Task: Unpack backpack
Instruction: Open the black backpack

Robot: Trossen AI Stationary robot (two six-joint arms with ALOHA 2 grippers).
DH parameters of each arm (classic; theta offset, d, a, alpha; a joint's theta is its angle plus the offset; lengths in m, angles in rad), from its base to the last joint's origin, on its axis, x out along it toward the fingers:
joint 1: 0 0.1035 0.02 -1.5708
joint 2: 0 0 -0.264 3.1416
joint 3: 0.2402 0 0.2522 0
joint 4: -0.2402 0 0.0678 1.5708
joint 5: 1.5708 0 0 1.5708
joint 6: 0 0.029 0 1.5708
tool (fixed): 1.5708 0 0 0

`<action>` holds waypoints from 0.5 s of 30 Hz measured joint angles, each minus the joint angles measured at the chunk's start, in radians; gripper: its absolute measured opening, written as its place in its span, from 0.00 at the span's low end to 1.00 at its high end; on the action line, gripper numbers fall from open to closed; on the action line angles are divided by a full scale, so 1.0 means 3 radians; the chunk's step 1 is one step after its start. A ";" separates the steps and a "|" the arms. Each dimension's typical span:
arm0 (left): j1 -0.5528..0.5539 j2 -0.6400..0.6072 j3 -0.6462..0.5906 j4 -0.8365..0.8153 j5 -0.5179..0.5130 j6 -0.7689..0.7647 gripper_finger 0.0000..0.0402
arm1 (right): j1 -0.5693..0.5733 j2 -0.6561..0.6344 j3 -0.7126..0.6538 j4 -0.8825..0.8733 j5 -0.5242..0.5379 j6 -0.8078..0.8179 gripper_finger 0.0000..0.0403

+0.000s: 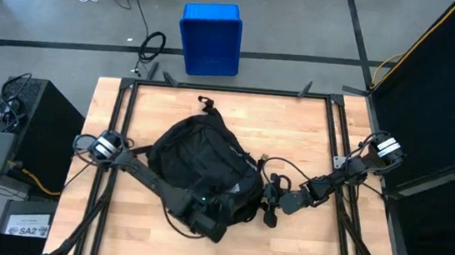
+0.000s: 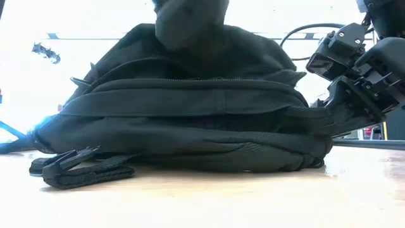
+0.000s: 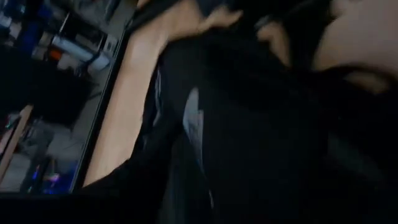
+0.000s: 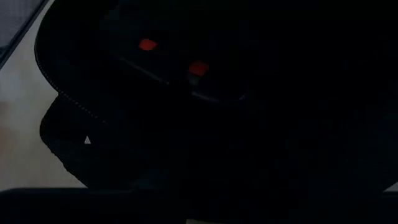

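I count one backpack (image 1: 203, 163) between my two grippers, left (image 1: 217, 220) and right (image 1: 273, 201); jaw states I cannot tell.

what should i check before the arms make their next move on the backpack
1. Backpack lies flat near the table's middle: ok.
2. Main zip along the bag's side in the low view looks open, but nothing is out yet: not ok.
3. Left gripper is at the bag's near edge; fingers hidden: cannot tell.
4. Right gripper is at the bag's right side; grip on fabric or zip pull: cannot tell.
5. Loose strap and buckle lie on the table in front of the bag, apart from both grippers: ok.
6. Blue bin sits on the floor beyond the table: ok.
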 joint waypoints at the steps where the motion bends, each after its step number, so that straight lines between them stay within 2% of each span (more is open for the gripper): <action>1: 0.0011 0.0000 0.0000 -0.0045 0.0000 -0.0001 0.45 | 0.0000 0.0000 0.0000 0.0000 0.0000 -0.0001 0.31; 4: 0.0018 -0.0005 0.0000 -0.0130 -0.0012 0.0010 0.13 | 0.0000 0.0000 0.0000 0.0000 0.0000 -0.0001 0.32; 5: 0.0018 -0.0045 0.0000 -0.0181 -0.0016 0.0008 0.07 | 0.0000 0.0000 0.0000 0.0000 -0.0001 0.0001 0.32; 9: -0.0028 -0.0289 -0.0005 -0.0417 -0.0229 -0.0081 0.01 | 0.0013 0.0000 0.0000 -0.0001 0.0001 0.0027 0.31; 15: -0.0178 -0.0910 -0.0006 -0.1038 -0.0733 -0.0432 0.00 | 0.0059 0.0000 0.0001 -0.0005 -0.0020 0.0059 0.32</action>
